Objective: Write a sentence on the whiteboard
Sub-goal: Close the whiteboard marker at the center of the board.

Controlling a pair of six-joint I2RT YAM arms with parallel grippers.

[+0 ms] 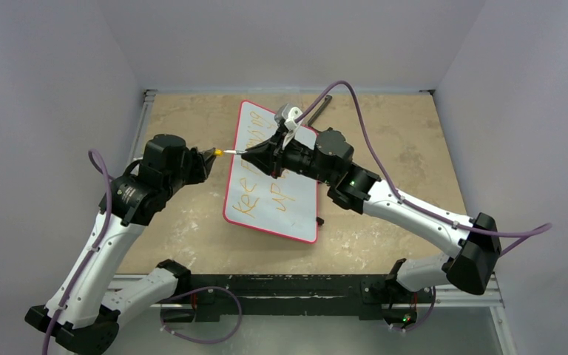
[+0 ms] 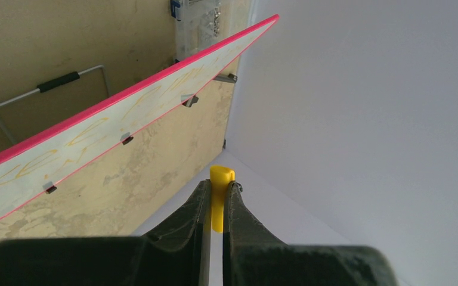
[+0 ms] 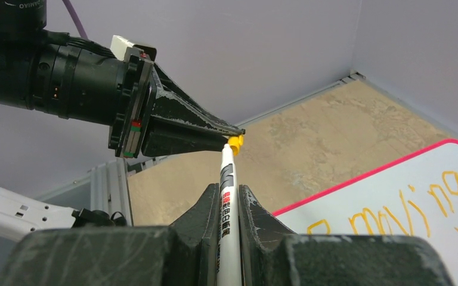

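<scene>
The whiteboard (image 1: 299,214), red-framed, lies on the table, and the orange sentence (image 1: 261,198) on it is partly hidden under my right arm. The whiteboard (image 3: 387,196) and the word "moving" of the sentence (image 3: 405,208) also show in the right wrist view. My right gripper (image 3: 228,190) is shut on a white marker pen (image 3: 226,176) and hovers over the board's left edge. My left gripper (image 2: 219,185) is shut on a yellow cap (image 2: 219,205). The pen's end meets the cap (image 3: 235,142) just off that edge. In the top view the grippers (image 1: 213,154) (image 1: 245,155) face each other.
A wire stand (image 2: 48,89) lies on the table beyond the whiteboard (image 2: 95,134). A clear plastic box (image 2: 203,24) sits at the board's far end, and a dark bar (image 1: 322,107) lies by the back wall. Grey walls close in three sides.
</scene>
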